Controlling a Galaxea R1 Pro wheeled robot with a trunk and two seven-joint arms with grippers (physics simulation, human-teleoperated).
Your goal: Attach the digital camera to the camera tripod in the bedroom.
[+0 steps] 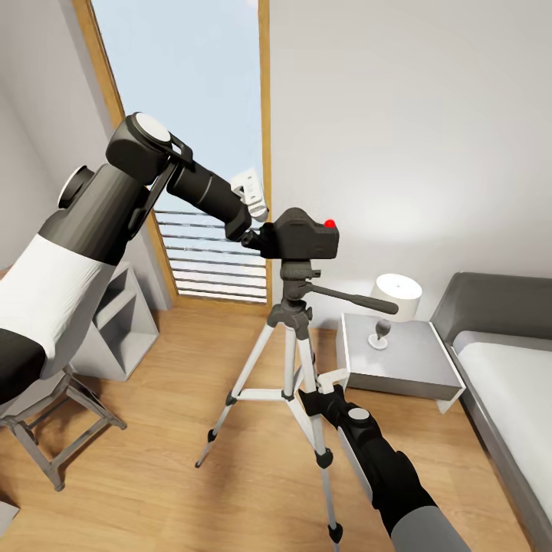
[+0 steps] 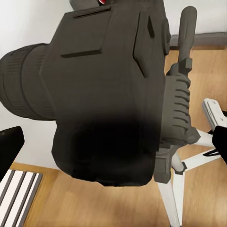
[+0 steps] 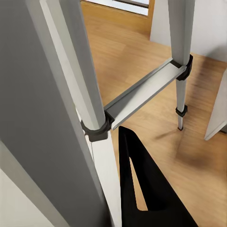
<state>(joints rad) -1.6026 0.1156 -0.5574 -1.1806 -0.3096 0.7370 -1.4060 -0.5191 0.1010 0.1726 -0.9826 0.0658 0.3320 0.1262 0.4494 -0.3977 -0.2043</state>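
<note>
The black digital camera [image 1: 307, 238], red spot on top, rests on the dark grey head of the camera tripod [image 1: 295, 307], which stands on the wood floor. Its pan handle [image 1: 360, 299] points right. My left gripper [image 1: 259, 236] is at the camera's left side and appears open. In the left wrist view the camera [image 2: 109, 104] looms very close, with the tripod head [image 2: 177, 109] behind it. Lower down, my right gripper [image 1: 318, 395] is shut on a silver tripod leg [image 3: 80, 80], with one black finger [image 3: 142, 189] beside that leg.
A grey nightstand [image 1: 399, 360] with a white lamp [image 1: 395, 299] stands right of the tripod, and the grey bed [image 1: 506, 383] lies beyond it. A white cube shelf [image 1: 119, 322] and a metal-legged stool [image 1: 54, 429] are at the left. The tall window [image 1: 192, 115] is behind.
</note>
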